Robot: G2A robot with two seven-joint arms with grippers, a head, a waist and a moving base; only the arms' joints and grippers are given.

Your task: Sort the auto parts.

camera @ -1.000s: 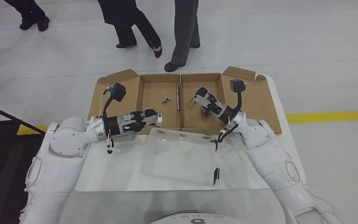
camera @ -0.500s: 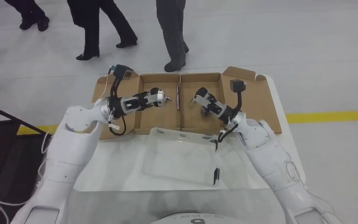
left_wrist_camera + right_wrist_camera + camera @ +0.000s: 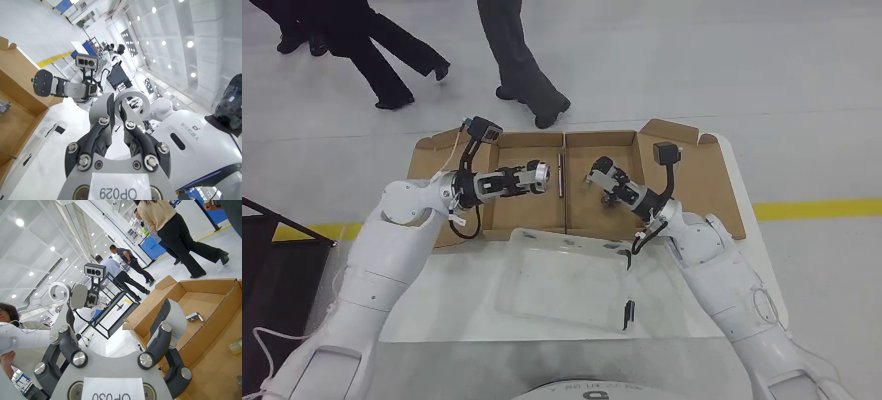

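White plastic ring (image 3: pixel 132 94) is clamped by left gripper (image 3: pixel 117 108) over brown cardboard box (image 3: pixel 532 212); right gripper (image 3: pixel 117 306) jaws spread, empty.

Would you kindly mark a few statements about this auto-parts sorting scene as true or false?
1. The left jaws are shut on a white plastic ring. True.
2. The right jaws are clamped on a metal part. False: they stand open with nothing between them.
3. A small silver metal fitting lies on the floor of the brown cardboard box. True.
4. The white ring rests in the clear plastic tray. False: it is held in the air over the box, apart from the tray.
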